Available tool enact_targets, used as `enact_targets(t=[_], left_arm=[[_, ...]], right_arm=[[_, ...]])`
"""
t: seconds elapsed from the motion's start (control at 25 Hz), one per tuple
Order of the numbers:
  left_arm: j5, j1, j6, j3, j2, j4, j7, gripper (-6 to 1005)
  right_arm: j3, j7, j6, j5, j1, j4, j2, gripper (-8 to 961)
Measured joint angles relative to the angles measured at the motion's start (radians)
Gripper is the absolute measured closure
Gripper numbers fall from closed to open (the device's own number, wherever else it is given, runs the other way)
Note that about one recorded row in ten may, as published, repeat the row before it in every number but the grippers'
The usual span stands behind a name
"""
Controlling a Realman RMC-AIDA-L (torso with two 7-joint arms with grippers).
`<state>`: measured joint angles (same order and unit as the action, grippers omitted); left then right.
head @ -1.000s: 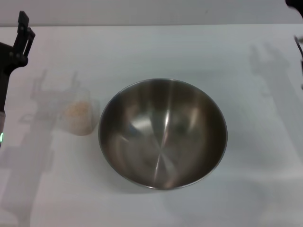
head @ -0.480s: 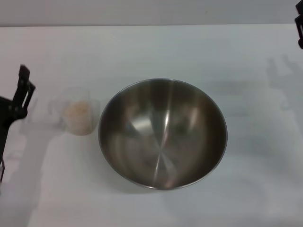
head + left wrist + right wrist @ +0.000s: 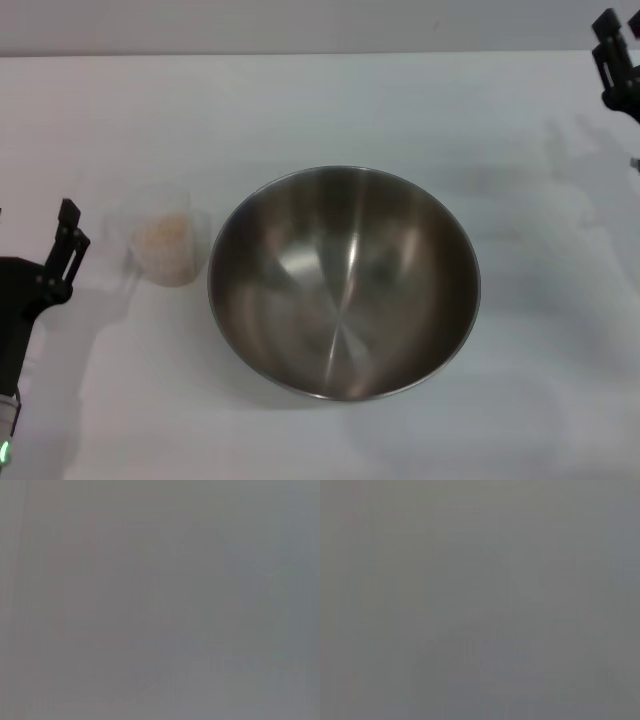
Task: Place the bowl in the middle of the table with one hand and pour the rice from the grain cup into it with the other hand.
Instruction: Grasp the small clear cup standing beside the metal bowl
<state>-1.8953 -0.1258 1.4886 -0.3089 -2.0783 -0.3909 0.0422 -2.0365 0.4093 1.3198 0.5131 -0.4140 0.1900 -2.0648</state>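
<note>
The bowl (image 3: 300,250), large and shiny steel, stands upright in the middle of the white table (image 3: 400,100) with nothing inside it. Just left of it stands the grain cup (image 3: 160,248), clear plastic, holding a heap of pale rice (image 3: 164,234). My left gripper (image 3: 62,256) is at the table's left edge, a short way left of the cup and apart from it. At the far right corner, well away from the bowl, is my right gripper (image 3: 615,55). Both wrist views show only flat grey.
Bare white tabletop lies all around the bowl, with wide room on the right and at the back. The arms cast faint shadows on the table beside the cup and at the right.
My left gripper has come down the left side toward the near edge, ending beside the grain cup. The right gripper has shifted slightly into view at the far right corner. Bowl and cup are unmoved.
</note>
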Motion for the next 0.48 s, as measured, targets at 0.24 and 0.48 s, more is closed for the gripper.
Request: enact_targets(t=[0.24, 0.48], left_arm=[[0.004, 0.018, -0.040, 0.012, 0.000, -0.005, 0.001, 170], [0.004, 0.019, -0.073, 0.013, 0.000, -0.010, 0.001, 170]], right_arm=[[0.000, -0.010, -0.019, -0.009, -0.006, -0.002, 0.000, 521], [0.000, -0.049, -0.022, -0.009, -0.008, 0.001, -0.003, 521]])
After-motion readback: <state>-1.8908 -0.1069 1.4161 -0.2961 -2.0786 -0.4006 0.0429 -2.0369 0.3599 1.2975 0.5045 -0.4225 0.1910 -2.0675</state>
